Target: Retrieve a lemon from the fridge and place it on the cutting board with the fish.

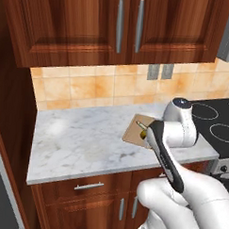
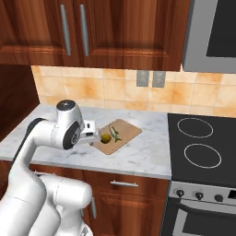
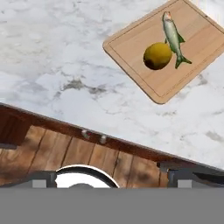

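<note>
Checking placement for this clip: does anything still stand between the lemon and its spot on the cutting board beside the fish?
Nothing visible does. The lemon already lies on the cutting board, right beside the fish, apparently touching it. The open pincer is drawn back above the counter's front edge, holding nothing.

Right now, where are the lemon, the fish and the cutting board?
lemon (image 3: pixel 157 56): hand view, middle of its yellow skin.
fish (image 3: pixel 173 36): hand view, mid-body.
cutting board (image 3: pixel 131 46): hand view, bare wood left of the lemon.
</note>
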Controlling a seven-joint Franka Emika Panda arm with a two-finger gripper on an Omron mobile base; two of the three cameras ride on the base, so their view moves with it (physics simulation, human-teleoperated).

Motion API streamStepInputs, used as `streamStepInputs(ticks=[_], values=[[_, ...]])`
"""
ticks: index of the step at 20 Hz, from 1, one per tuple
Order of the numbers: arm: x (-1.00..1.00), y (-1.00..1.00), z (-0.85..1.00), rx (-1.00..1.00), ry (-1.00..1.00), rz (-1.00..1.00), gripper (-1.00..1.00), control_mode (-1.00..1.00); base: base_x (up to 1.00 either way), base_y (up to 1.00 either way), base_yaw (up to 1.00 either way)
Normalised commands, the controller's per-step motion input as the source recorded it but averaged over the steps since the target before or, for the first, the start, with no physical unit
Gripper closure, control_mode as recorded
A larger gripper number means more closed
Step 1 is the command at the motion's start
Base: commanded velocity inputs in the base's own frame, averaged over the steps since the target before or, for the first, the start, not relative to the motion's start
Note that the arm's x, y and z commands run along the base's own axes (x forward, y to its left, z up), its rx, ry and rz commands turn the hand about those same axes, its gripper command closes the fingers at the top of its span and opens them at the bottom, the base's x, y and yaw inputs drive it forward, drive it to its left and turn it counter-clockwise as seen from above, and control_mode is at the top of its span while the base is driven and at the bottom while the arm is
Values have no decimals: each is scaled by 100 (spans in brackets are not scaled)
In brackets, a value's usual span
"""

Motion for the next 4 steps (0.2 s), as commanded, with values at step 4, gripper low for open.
streamStepInputs(ticks=[4], values=[[-6, 29, 33, -1, -20, 10, -100, -100, 0, 0, 0]])
